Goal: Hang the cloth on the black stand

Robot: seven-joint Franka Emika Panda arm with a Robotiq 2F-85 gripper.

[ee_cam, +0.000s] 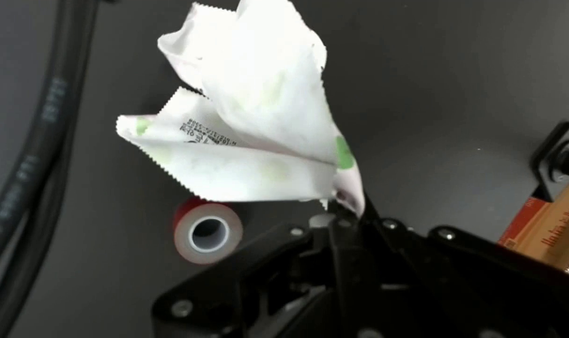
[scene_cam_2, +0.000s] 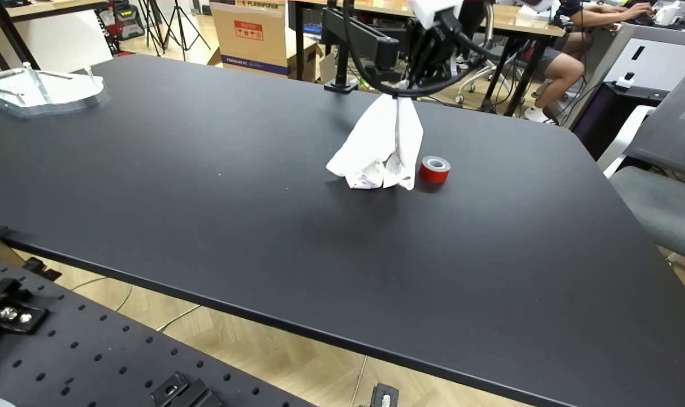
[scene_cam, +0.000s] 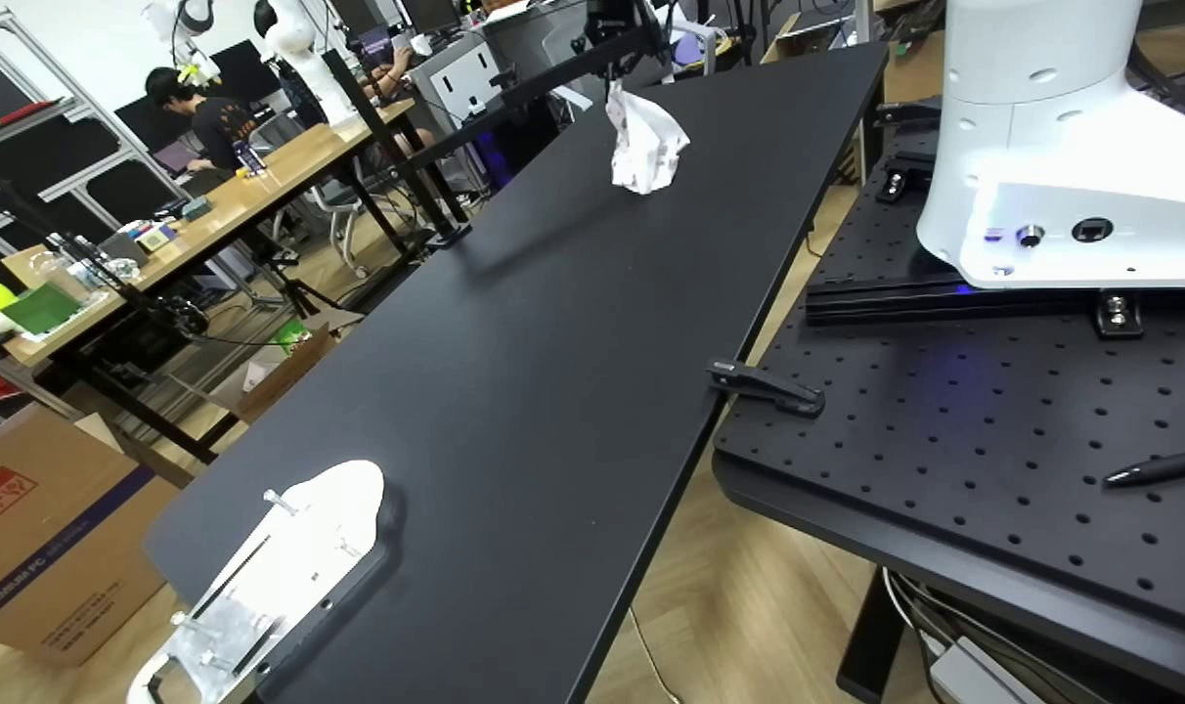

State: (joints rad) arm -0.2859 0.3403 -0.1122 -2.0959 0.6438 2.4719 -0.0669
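The cloth is a crumpled white rag with green spots, hanging loose in both exterior views: cloth [scene_cam: 644, 147], cloth [scene_cam_2: 376, 141]. My gripper [scene_cam_2: 407, 85] is above it, partly hidden by a cable. In the wrist view the gripper [ee_cam: 350, 211] is shut on one corner of the cloth [ee_cam: 265, 108], which spreads away to the upper left. Whether its lower edge touches the table I cannot tell. The black stand [scene_cam: 553, 78], a post with a horizontal beam, is fixed at the far table edge; in an exterior view the stand [scene_cam_2: 354, 37] rises just behind and left of the gripper.
On the dark table [scene_cam: 514, 411] a red tape roll [scene_cam_2: 433, 176] stands close to the cloth's lower end. A rigid white device [scene_cam: 333, 518] lies at the table's other end. A thick black cable [ee_cam: 45, 117] hangs along the wrist. A chair [scene_cam_2: 664, 147] stands beyond the table.
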